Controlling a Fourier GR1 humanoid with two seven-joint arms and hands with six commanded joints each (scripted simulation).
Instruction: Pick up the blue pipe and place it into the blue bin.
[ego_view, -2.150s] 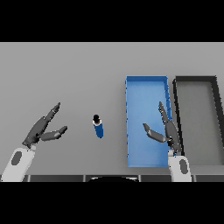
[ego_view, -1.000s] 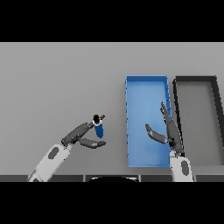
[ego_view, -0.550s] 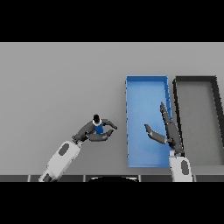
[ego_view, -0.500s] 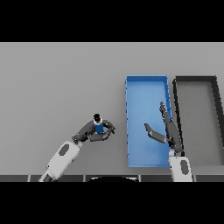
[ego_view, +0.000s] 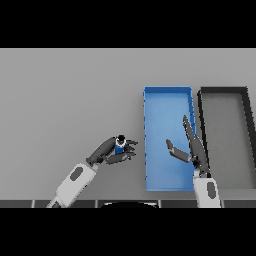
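Note:
The blue pipe (ego_view: 119, 145), short with a dark top end, is just left of the blue bin (ego_view: 167, 95). My left hand (ego_view: 111, 152) has its fingers and thumb curled round the pipe, covering most of it. Whether the pipe still rests on the grey table cannot be told. My right hand (ego_view: 192, 149) hovers over the right half of the blue bin, fingers straight, thumb spread, holding nothing.
A black bin (ego_view: 225, 93) stands right beside the blue one, at the table's right side. Both bins show nothing inside. The grey table (ego_view: 65, 100) stretches away to the left and back.
My left hand came in from the lower left to the pipe and closed its fingers round it. The pipe has shifted slightly right, toward the bin. The right hand stayed in place.

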